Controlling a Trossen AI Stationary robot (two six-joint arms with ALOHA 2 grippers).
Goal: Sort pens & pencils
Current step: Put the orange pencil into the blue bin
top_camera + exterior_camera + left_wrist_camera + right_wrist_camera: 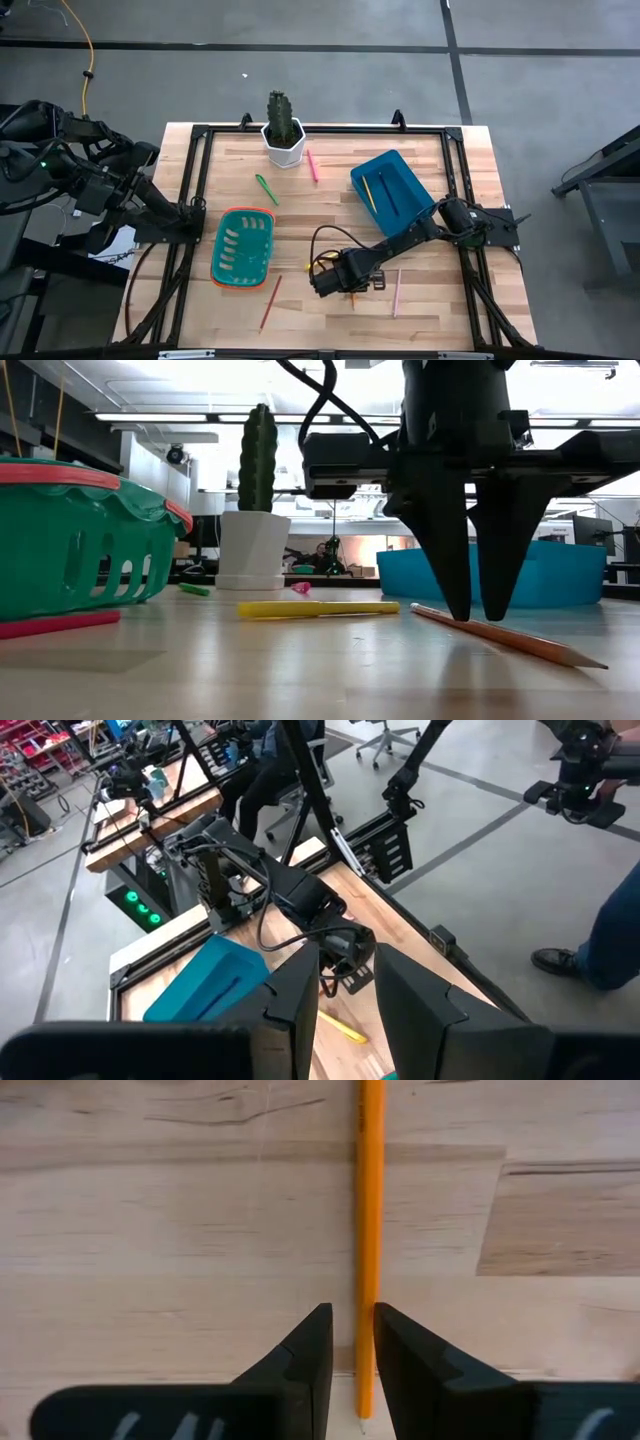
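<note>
So the right gripper (pixel 350 1342) is down at the near part of the bench (pixel 440 310), pointing straight at the wood, with its jaws standing a narrow slot apart on either side of an orange pencil (pixel 370 1230). From the wrist view the pencil runs right through that slot. In the low view the two fingertips (pixel 452 575) reach down to the pencil where it lies flat on the wood; can't tell if they're actually pinching it or just flanking it.

Other stuff on the bench: a yellow pen (pixel 318 608) lying flat just beside that gripper, a green pen (pixel 266 189) and a pink pen (pixel 312 165) up near the potted cactus (pixel 283 128), a reddish pencil (pixel 271 302) near the front edge below the green basket (pixel 242 248), and a pale salmon pencil (pixel 396 293) just to the right of the gripper. The blue bin (pixel 392 187) sits tilted at the right and has a yellowish stick and a dark one inside.

The left gripper (pixel 342 995) is parked off the bench's left edge, up in the air, jaws a small gap apart with nothing between them.
</note>
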